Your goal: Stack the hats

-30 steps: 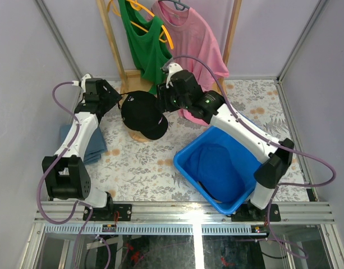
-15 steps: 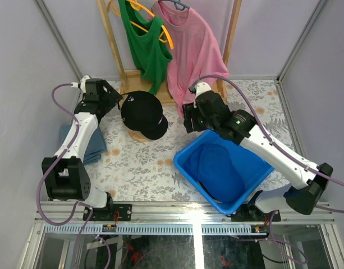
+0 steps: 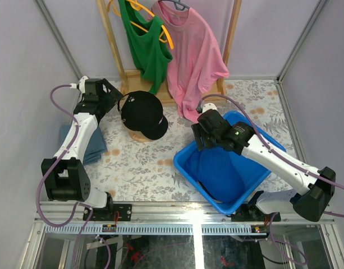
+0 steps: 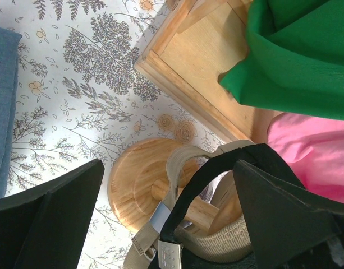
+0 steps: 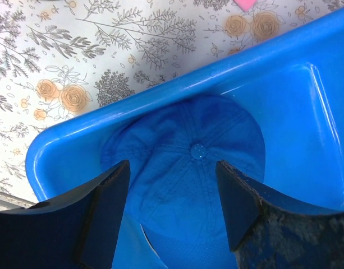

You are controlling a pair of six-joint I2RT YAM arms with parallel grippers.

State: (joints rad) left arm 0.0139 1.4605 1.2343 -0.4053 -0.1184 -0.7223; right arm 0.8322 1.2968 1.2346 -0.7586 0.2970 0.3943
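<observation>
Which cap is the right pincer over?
The blue cap lying in the blue bin, right under the open right pincer. The black cap sits apart on the wooden stand.

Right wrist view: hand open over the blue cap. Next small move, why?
Probably lower the right hand down onto the blue cap and close on its crown. The fingers stand open on either side of the crown button, apparently above it; the cap lies in the blue bin, and the black cap sits on the wooden stand.
</observation>
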